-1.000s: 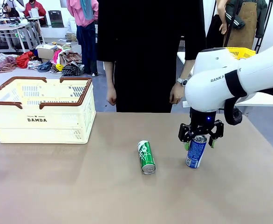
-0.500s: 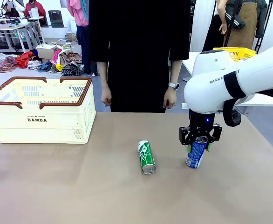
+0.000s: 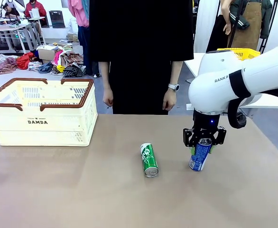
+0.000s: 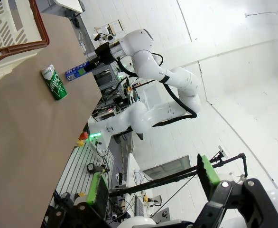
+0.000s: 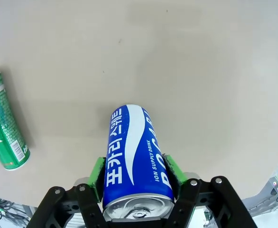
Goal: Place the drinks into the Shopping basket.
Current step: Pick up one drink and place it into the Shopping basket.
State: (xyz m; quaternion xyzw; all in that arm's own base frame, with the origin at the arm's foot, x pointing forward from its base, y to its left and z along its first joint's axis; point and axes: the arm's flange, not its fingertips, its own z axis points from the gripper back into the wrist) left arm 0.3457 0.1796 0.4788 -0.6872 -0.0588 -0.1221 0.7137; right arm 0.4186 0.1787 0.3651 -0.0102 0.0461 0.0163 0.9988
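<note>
Grip is new: the right hand [image 3: 203, 148], wider a second ago, now clamps the blue can [image 3: 199, 159], tilted on the worktop [image 3: 82, 190]. Lifting toward the Shopping basket [image 3: 44, 124] looks next. Nearby the green can [image 3: 149, 160] lies flat. The left hand [image 4: 153, 183] gapes wide.

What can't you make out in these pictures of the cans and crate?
- Shopping basket floor: front view, hidden behind its own near wall.
- Blue can base: right wrist view, hidden behind the can's body; front view too small to show whether it touches the table.
- Green can print: too small in the front view; cut by the right wrist view's left edge.
- Person above the shoulders: cut off by front view's top edge.
</note>
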